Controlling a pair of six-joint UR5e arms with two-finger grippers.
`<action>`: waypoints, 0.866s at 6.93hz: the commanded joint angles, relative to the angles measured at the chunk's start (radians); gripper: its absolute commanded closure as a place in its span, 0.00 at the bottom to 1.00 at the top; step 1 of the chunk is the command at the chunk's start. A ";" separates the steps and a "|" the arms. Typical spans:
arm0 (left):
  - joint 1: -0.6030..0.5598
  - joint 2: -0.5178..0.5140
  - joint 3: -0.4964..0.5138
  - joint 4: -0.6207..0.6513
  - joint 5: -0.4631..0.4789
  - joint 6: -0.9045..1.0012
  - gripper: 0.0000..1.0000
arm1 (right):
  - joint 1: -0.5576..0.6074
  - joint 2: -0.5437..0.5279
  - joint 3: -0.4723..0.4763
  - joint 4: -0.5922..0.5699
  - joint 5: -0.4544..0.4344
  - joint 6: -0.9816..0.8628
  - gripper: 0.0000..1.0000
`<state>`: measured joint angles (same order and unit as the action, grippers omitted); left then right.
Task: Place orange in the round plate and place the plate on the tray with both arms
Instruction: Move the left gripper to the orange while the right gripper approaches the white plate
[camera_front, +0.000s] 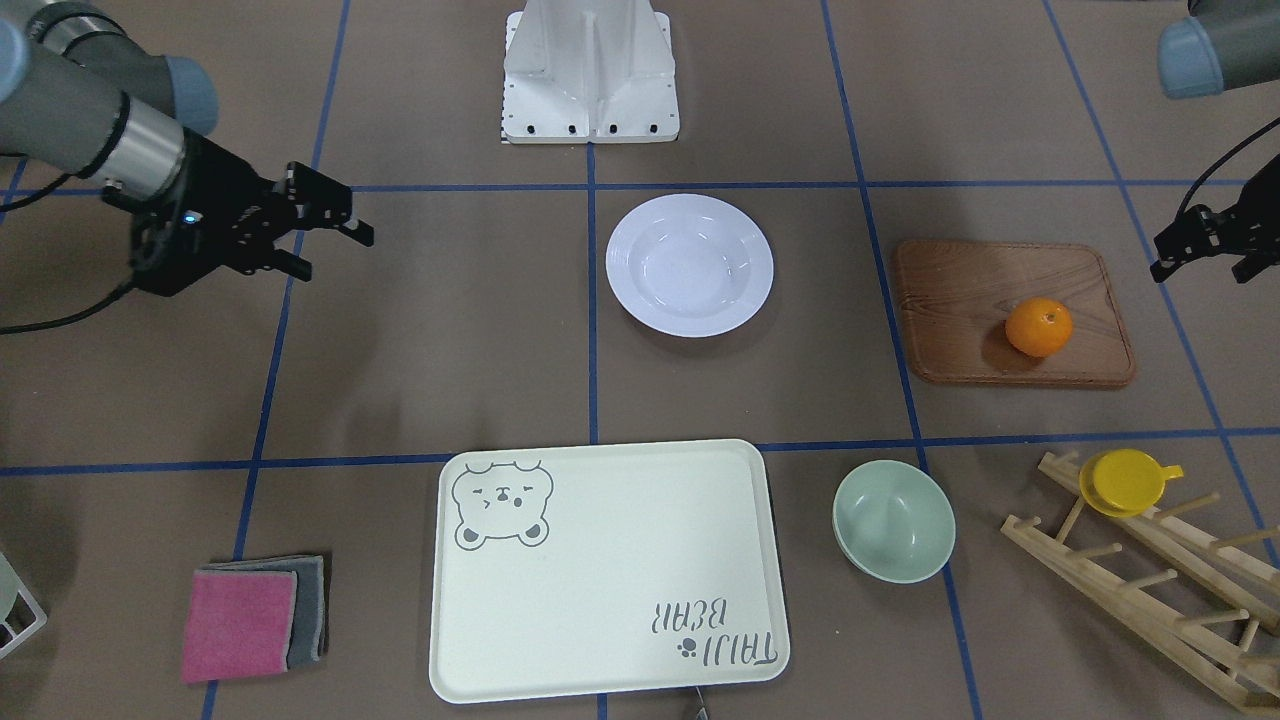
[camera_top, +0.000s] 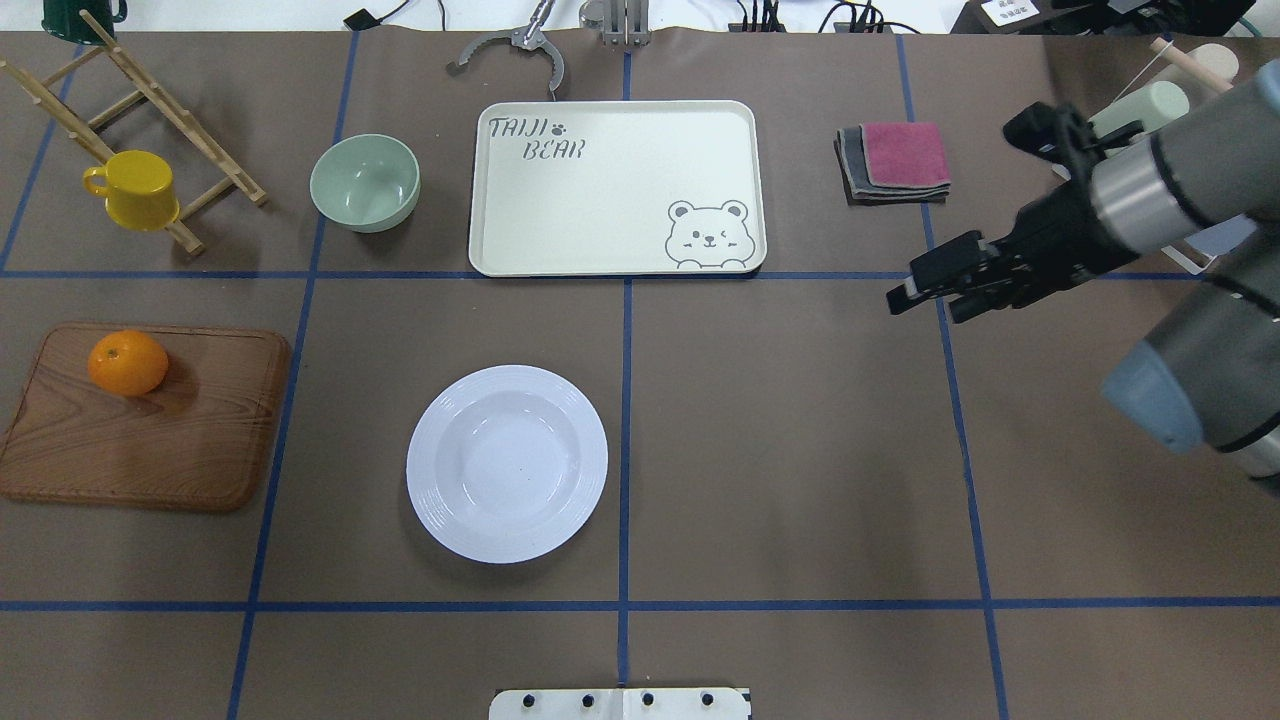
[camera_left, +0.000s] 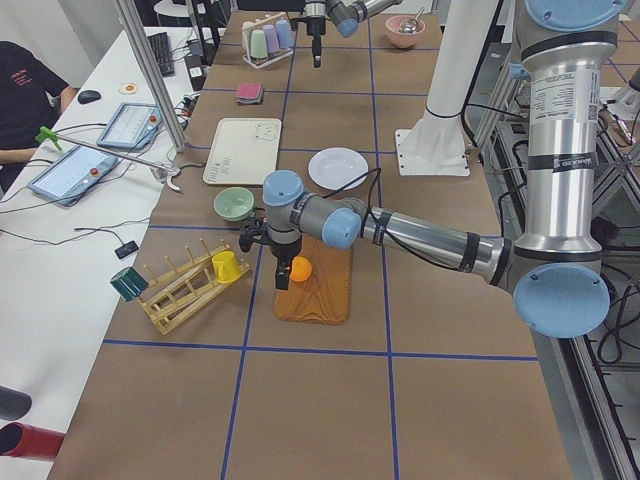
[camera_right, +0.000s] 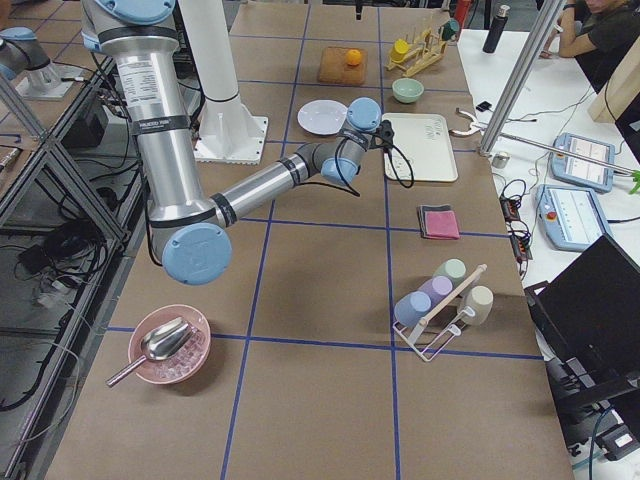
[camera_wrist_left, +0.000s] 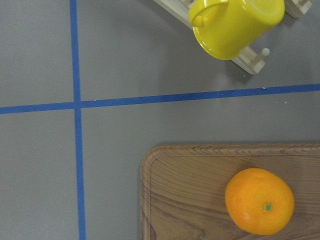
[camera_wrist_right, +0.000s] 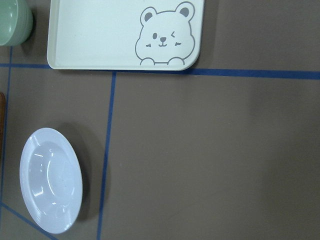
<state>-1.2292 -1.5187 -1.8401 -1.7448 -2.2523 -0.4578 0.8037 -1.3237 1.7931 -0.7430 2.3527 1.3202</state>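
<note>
brown table (camera_top: 800, 450), blue tape grid (camera_top: 800, 605); right pincer (camera_top: 925, 298) spread, left pincer (camera_front: 1203, 258) spread.

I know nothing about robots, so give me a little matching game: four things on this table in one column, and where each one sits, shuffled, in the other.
1 orange
2 yellow cup
3 round plate
4 pink cloth

A on the wooden rack
B straight on the table
C on the wooden board
D on a grey cloth

Pairs: 1-C, 2-A, 3-B, 4-D
</note>
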 joint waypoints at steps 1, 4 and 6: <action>0.077 -0.014 0.047 -0.115 0.005 -0.149 0.01 | -0.193 0.049 -0.040 0.235 -0.167 0.261 0.01; 0.190 -0.064 0.114 -0.220 0.016 -0.326 0.01 | -0.310 0.049 -0.037 0.326 -0.314 0.337 0.09; 0.192 -0.066 0.160 -0.260 0.017 -0.326 0.01 | -0.321 0.050 -0.037 0.327 -0.323 0.337 0.09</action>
<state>-1.0424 -1.5819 -1.7102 -1.9759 -2.2358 -0.7766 0.4926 -1.2738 1.7573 -0.4206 2.0377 1.6554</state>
